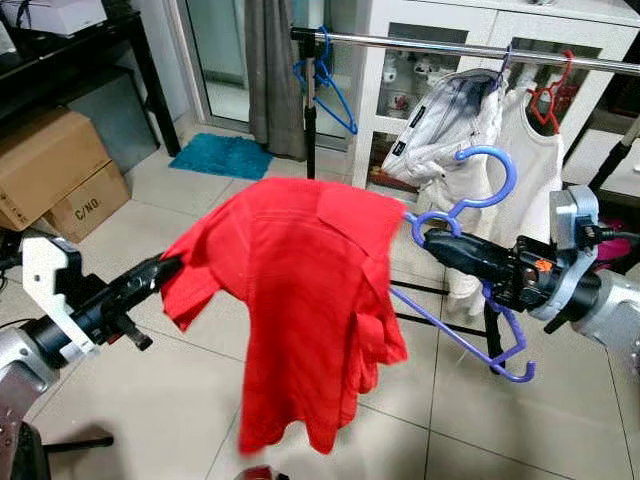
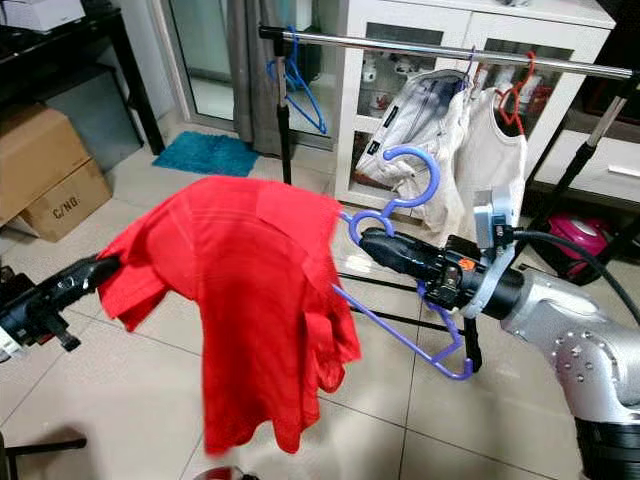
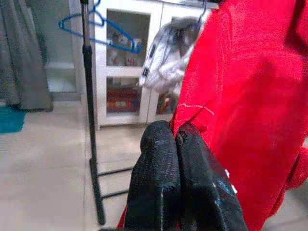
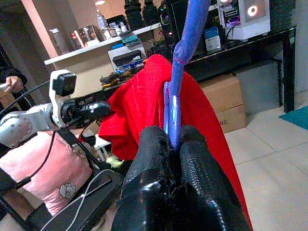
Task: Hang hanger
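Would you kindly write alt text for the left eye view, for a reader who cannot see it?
A red shirt on a purple hanger is held up between two robot arms: the right pincer grips the hanger below its hook, the left pincer pinches the shirt's sleeve. Behind stands a metal clothes rail with white garments and a blue hanger.

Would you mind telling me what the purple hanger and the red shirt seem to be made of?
The hanger looks like glossy moulded plastic: smooth, uniformly coloured, with highlights on its hook. The shirt looks like soft matte woven cloth, possibly cotton: it drapes in loose folds.
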Tool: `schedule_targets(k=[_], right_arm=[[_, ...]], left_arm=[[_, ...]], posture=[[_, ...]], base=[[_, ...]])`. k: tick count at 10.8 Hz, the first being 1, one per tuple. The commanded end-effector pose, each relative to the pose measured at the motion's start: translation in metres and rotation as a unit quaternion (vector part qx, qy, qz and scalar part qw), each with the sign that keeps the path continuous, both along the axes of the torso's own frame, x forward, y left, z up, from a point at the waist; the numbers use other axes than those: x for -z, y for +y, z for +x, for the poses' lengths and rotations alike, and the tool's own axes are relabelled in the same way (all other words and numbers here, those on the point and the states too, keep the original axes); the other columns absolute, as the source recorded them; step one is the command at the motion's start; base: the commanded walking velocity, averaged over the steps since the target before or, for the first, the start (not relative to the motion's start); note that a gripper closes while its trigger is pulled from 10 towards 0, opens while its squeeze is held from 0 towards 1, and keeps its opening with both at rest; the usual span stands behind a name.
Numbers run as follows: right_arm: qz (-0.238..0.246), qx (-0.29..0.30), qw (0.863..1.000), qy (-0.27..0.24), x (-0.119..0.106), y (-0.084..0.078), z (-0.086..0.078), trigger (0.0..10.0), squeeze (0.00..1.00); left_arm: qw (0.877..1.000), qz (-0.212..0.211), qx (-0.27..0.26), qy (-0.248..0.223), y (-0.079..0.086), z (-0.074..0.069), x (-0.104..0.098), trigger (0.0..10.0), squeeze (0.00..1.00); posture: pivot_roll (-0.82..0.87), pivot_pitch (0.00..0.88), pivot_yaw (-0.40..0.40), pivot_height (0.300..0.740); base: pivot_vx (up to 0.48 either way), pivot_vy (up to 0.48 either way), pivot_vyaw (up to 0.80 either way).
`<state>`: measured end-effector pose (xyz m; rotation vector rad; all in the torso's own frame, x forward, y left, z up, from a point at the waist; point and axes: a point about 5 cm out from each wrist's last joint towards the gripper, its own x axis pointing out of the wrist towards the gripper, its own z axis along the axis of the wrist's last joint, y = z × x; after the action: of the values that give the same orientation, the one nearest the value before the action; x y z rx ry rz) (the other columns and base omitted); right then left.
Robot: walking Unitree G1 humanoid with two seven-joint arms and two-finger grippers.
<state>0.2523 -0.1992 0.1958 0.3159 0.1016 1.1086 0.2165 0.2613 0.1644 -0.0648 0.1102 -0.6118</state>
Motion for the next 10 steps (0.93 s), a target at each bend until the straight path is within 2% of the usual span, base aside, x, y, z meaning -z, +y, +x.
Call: schedule_targets(k=[1, 2, 3, 4, 6, 7, 8, 10], right_arm=[[0.005, 0.012, 0.999, -0.031, -0.011, -0.002, 0.000, 10.0, 0.00], [0.008, 0.022, 0.999, -0.038, -0.013, 0.001, 0.002, 10.0, 0.00], [0.007, 0.067, 0.996, -0.056, -0.016, 0.004, 0.007, 10.0, 0.00], [0.007, 0.089, 0.994, -0.064, -0.018, 0.006, 0.010, 10.0, 0.00], [-0.011, 0.092, 0.993, -0.074, -0.017, 0.010, 0.012, 10.0, 0.00], [-0.032, 0.099, 0.991, -0.080, -0.016, 0.012, 0.015, 10.0, 0.00], [-0.060, 0.115, 0.988, -0.089, -0.015, 0.016, 0.019, 10.0, 0.00], [-0.067, 0.140, 0.983, -0.099, -0.016, 0.029, 0.023, 10.0, 0.00]], left_arm=[[1.000, 0.025, 0.001, 0.010, -0.002, 0.001, 0.002, 2.9, 0.00], [0.999, 0.036, -0.003, 0.002, -0.005, 0.005, 0.005, 10.0, 0.49], [0.998, 0.046, -0.037, -0.014, -0.001, 0.010, 0.006, 10.0, 1.00], [0.998, 0.043, -0.050, -0.014, 0.002, 0.010, 0.007, 10.0, 1.00], [0.998, 0.042, -0.039, -0.006, 0.007, 0.006, 0.008, 10.0, 1.00], [0.998, 0.050, -0.035, -0.014, 0.006, 0.010, 0.005, 10.0, 1.00], [0.998, 0.047, -0.040, -0.028, -0.003, 0.020, -0.001, 10.0, 1.00], [0.999, -0.005, 0.024, -0.048, -0.050, 0.036, -0.007, 10.0, 1.00]], posture=[[-0.04, 0.000, 0.052, 0.740], [-0.04, 0.000, 0.055, 0.740], [-0.04, 0.000, 0.060, 0.740], [-0.04, 0.000, 0.061, 0.740], [-0.03, 0.000, 0.064, 0.740], [-0.02, 0.000, 0.063, 0.740], [-0.02, 0.000, 0.059, 0.740], [-0.02, 0.000, 0.055, 0.740]], base=[[0.000, 0.000, 0.00], [0.000, 0.000, 0.00], [0.000, 0.000, 0.00], [0.000, 0.000, 0.00], [0.000, 0.000, 0.00], [0.000, 0.000, 0.00], [0.000, 0.000, 0.00], [0.000, 0.000, 0.00]])
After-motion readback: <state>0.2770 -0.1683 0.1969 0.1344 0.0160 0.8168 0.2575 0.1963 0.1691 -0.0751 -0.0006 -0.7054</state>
